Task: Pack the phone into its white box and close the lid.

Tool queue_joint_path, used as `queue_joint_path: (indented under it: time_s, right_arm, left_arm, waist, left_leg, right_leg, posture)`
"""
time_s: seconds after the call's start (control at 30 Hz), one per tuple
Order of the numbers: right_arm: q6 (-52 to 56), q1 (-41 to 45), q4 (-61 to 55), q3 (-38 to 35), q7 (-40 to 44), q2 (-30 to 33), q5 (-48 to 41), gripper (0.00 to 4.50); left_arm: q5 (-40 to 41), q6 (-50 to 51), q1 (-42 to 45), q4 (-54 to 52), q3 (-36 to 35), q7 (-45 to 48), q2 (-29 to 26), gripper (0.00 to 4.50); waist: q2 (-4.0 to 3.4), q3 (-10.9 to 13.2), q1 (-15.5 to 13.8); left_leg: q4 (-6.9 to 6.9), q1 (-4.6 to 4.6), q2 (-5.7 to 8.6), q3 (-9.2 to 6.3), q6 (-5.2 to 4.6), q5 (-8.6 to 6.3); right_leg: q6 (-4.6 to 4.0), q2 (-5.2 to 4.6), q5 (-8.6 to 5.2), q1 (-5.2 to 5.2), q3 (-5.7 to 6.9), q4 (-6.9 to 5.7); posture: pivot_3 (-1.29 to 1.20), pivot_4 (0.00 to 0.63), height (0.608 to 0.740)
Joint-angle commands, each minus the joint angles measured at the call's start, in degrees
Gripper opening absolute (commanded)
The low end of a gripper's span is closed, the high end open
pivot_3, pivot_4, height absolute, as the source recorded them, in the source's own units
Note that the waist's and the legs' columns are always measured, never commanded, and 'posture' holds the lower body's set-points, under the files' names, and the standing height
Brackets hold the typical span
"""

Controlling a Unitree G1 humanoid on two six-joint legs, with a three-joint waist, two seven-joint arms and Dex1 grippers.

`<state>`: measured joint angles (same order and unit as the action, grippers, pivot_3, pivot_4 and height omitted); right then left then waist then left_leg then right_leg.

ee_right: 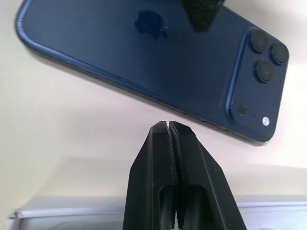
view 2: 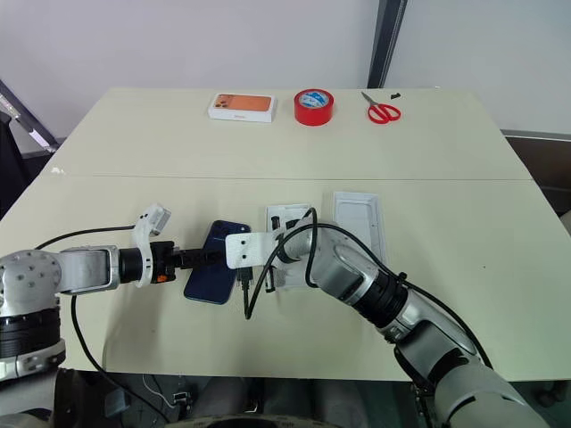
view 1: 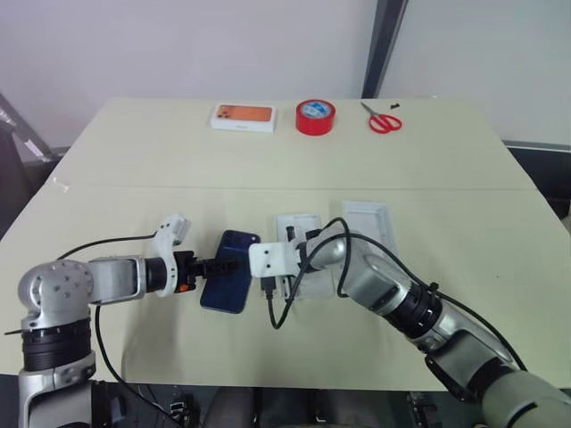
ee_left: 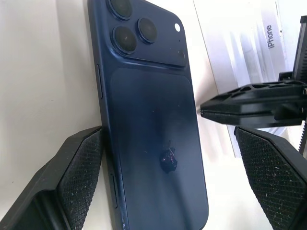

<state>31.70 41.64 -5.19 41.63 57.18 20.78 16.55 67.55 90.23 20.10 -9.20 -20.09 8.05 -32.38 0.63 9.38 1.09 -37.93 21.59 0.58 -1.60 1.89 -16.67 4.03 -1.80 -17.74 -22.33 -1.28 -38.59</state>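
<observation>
Phone: the phone (view 1: pixel 230 270) lies back up on the table (view 1: pixel 134 169), between my two pincers.
Left pincer: my left gripper (ee_left: pixel 172 187) is spread wide, straddling the phone's middle.
Right pincer: my right gripper (ee_right: pixel 169 125) is pressed together, empty, just right of the phone.
Box: the white box (view 2: pixel 287 234) sits right of the phone, partly hidden by my arm.
Lid: the lid (view 2: pixel 359 220), probably open side up, lies right of the box.

Head eyes overlook table (view 1: pixel 446 160); wrist views closely share phone (ee_left: pixel 148 143).

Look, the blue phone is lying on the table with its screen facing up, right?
Not quite. The phone does lie on the table, but its back faces up: the left wrist view shows the camera lenses and logo on top.
</observation>
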Motion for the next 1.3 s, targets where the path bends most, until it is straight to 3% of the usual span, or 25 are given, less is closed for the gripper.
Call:
queue_joint_path:
  time_s: [0.03, 0.23, 0.67, 0.8, 1.03, 1.13, 1.3]
  right_arm:
    - [-1.10, 0.49, 0.31, -0.29, -0.47, -2.31, -0.41, 0.08]
    - [0.52, 0.22, 2.32, -2.09, -2.93, -6.40, -1.02, 0.08]
    - [2.07, -1.26, 0.34, -2.75, -3.15, -5.59, -0.75, 0.08]
    - [2.28, -1.40, -0.04, -2.73, -3.26, -5.49, -0.64, 0.00]
    - [2.13, -1.35, -0.27, -2.72, -3.38, -5.27, -0.45, 0.00]
    - [2.13, -1.33, -0.43, -2.77, -3.40, -5.17, -0.41, 0.00]
    - [2.10, -0.98, -0.81, -3.01, -3.31, -4.83, -0.38, 0.00]
  left_arm:
    - [1.12, 2.27, -2.22, 0.94, 2.01, -1.03, 1.16, 4.50]
    - [2.94, 2.27, -2.39, 0.61, 1.66, -2.39, 2.24, 4.50]
    - [4.29, 2.27, -0.92, 3.71, -3.90, -6.57, 4.24, 4.50]
    - [5.30, 2.27, -0.77, 4.38, -5.21, -7.38, 3.91, 3.32]
    - [7.83, 2.27, -1.99, 4.77, -6.65, -8.59, 2.82, 3.32]
    - [9.22, 2.27, -2.75, 4.75, -7.24, -9.04, 2.08, 2.44]
    - [11.27, 2.26, -3.51, 4.44, -7.51, -9.76, 1.66, 0.12]
  waist:
    - [0.00, 0.00, 0.00]
    - [0.00, 0.00, 0.03]
    - [0.00, 0.00, -0.32]
    - [0.03, 0.02, -0.20]
    - [0.04, 0.03, -0.10]
    - [0.05, 0.03, -0.08]
    - [0.09, -0.01, -0.18]
  left_leg:
    - [0.00, -0.01, 0.00, 0.00, 0.00, 0.00]
    - [0.02, -0.05, 0.00, -0.01, 0.00, 0.00]
    - [0.05, -0.04, 0.01, -0.03, -0.02, -0.01]
    - [0.07, -0.02, 0.01, -0.03, -0.02, -0.01]
    - [0.33, 0.05, 0.01, -0.03, 0.00, 0.00]
    - [0.58, 0.08, 0.01, -0.02, 0.08, 0.04]
    - [0.64, 0.73, -0.01, -0.05, 0.49, 0.29]
  right_leg:
    - [0.00, 0.00, 0.00, 0.00, 0.00, 0.01]
    - [0.00, -0.01, 0.00, -0.02, 0.01, 0.08]
    - [-0.02, -0.06, 0.02, 0.00, 0.06, 0.27]
    - [-0.02, -0.05, 0.02, -0.03, 0.06, 0.27]
    - [-0.02, -0.06, 0.02, -0.09, 0.05, 0.43]
    - [-0.02, -0.05, 0.02, -0.09, 0.03, 0.50]
    - [-0.05, -0.03, 0.03, -0.73, 0.06, 0.45]
  posture:
    - [0.00, 0.150, 0.740]
    - [0.00, 0.150, 0.740]
    - [0.00, 0.150, 0.740]
    - [0.00, 0.150, 0.740]
    - [0.00, 0.150, 0.740]
    - [0.00, 0.150, 0.740]
    - [0.00, 0.150, 0.740]
